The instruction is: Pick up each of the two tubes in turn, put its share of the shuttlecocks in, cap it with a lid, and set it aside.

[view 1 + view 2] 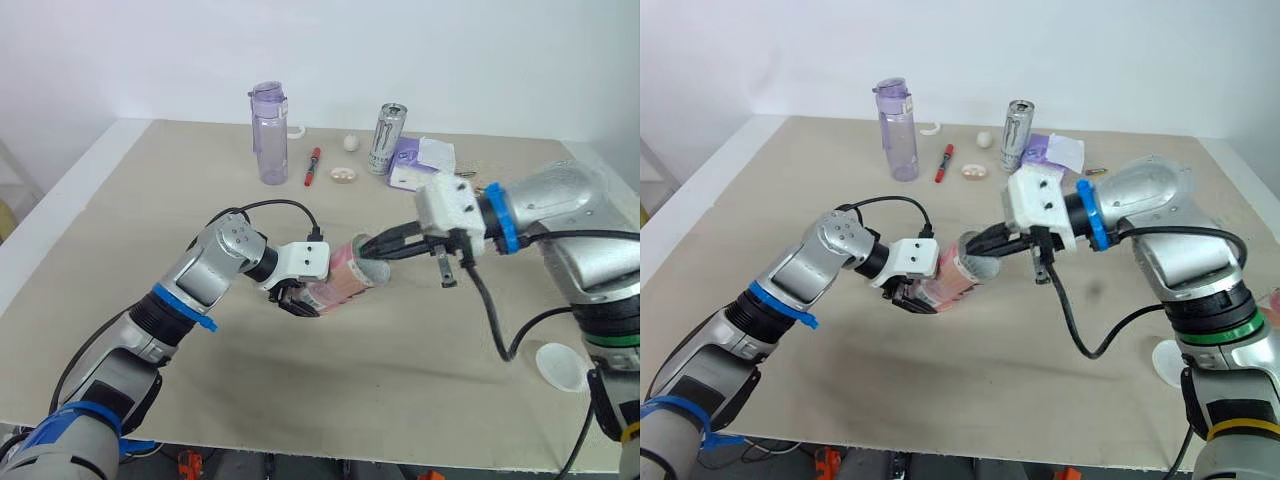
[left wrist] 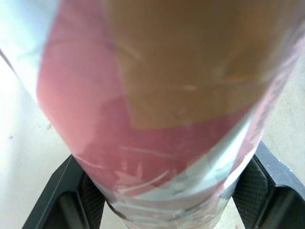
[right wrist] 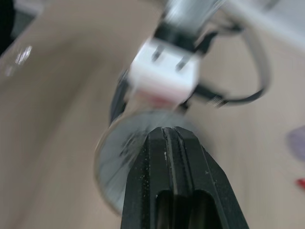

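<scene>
My left gripper point(image 1: 300, 298) is shut on a pink and pale-blue tube point(image 1: 345, 278), held tilted above the table with its open mouth facing right. In the left wrist view the tube point(image 2: 162, 95) sits between the black fingers point(image 2: 71, 191). My right gripper point(image 1: 368, 250) is shut, and its tips are at the tube's mouth. The right wrist view shows the pressed-together fingers point(image 3: 169, 143) in front of the round mouth of the tube point(image 3: 116, 157); I see nothing between them. A white lid point(image 1: 560, 366) lies on the table at the near right.
At the back of the table point(image 1: 120, 250) stand a purple bottle point(image 1: 269, 120), a red pen point(image 1: 312, 166), a drink can point(image 1: 385, 138) and a purple pack point(image 1: 420, 162). A small white ball point(image 1: 351, 143) lies there too.
</scene>
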Controlling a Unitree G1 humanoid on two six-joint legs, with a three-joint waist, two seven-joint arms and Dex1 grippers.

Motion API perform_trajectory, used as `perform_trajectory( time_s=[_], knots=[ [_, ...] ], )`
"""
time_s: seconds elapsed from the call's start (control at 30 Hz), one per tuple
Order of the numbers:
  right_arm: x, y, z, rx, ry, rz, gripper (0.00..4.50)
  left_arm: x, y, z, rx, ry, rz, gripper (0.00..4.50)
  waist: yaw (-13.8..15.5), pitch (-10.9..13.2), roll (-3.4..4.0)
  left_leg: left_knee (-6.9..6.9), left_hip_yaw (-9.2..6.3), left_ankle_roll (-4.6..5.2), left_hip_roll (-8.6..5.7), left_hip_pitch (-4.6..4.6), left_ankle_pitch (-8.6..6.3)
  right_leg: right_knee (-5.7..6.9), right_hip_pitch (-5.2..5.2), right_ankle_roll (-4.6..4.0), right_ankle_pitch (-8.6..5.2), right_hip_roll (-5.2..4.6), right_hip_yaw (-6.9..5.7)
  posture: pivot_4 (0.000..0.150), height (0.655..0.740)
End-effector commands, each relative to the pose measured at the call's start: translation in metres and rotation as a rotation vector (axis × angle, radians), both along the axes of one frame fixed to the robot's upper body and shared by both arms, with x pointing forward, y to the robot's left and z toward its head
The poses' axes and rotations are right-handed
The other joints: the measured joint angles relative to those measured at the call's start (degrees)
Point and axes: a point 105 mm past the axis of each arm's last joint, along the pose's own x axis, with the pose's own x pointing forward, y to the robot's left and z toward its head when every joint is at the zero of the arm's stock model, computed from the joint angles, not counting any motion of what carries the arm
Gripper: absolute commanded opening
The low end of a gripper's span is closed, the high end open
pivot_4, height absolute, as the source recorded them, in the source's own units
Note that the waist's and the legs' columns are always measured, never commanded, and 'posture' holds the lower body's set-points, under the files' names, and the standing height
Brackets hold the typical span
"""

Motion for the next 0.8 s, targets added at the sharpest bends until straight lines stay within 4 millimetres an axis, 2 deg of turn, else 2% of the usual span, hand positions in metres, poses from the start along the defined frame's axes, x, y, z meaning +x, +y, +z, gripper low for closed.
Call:
perform_trajectory(
  time_s=[0.03, 0.23, 0.57, 0.67, 0.8],
  knots=[
    [0.006, 0.008, -0.002, -0.095, -0.056, 0.046, 0.06, 0.0, -0.006, -0.004, 0.013, -0.008, -0.011, 3.01, -0.05, 0.0, 0.0, 0.0, 0.01, 0.0, -0.02, 0.01, 0.0, 0.0, -0.02, 0.01, 0.0, 0.01, 0.0, 0.15, 0.74],
    [0.023, 0.029, -0.02, -0.229, -0.107, 0.079, 0.06, -0.001, -0.01, -0.003, 0.0, -0.006, -0.015, 3.01, 0.03, 0.0, 0.0, 0.03, 0.01, 0.0, 0.03, -0.01, 0.0, 0.04, -0.01, -0.04, 0.02, 0.01, -0.12, 0.15, 0.74],
    [0.022, 0.046, -0.037, -0.325, -0.104, 0.159, 0.06, 0.001, -0.01, -0.003, -0.004, -0.011, -0.003, 3.01, -0.07, -0.03, -0.03, 0.03, 0.01, 0.02, 0.18, 0.21, 0.08, 0.06, 0.09, -0.22, 0.17, 0.05, -0.32, 0.15, 0.74],
    [0.022, 0.049, -0.029, -0.291, -0.113, 0.163, 0.06, 0.001, -0.007, -0.004, -0.002, -0.01, 0.001, 3.01, -0.12, -0.03, -0.03, 0.03, 0.03, 0.02, 0.21, 0.32, 0.08, 0.1, 0.14, -0.25, 0.19, 0.06, -0.32, 0.15, 0.74],
    [0.023, 0.045, 0.002, -0.173, -0.116, 0.118, 0.06, 0.0, -0.005, -0.006, -0.004, -0.004, 0.005, 3.01, -0.13, -0.02, -0.03, 0.03, 0.04, 0.01, 0.23, 0.34, 0.09, 0.14, 0.12, -0.27, 0.2, 0.07, -0.3, 0.15, 0.74]
  ],
)
